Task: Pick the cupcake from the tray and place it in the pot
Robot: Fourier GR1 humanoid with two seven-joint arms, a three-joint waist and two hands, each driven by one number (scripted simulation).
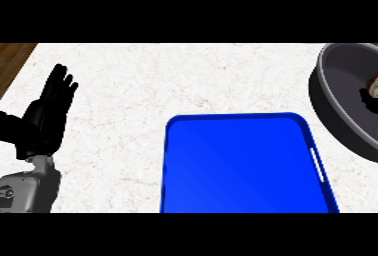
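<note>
Tabletop (pixel 184 75) of pale marble-like stone, with a strip of brown wood at the far left corner. Blue tray (pixel 244 165) sits near centre-right, nothing on it, a pale slot handle on its right rim. Grey pot (pixel 332 100) at far right, cut off by the frame edge, well apart from the left hand and just beside the tray's far right corner. Cupcake (pixel 371 90) lies inside the pot, only a sliver showing at the right edge: reddish top, pale part below. Left hand (pixel 46 112) at the left edge, fingers straight and released, pointing up and away, holding nothing, resting above the tabletop; grey forearm below it at the near left. Right hand just visible at the far right edge, dark fingers inside the pot beside the cupcake. No writing, labels or brands readable on tray, pot or arm.
</note>
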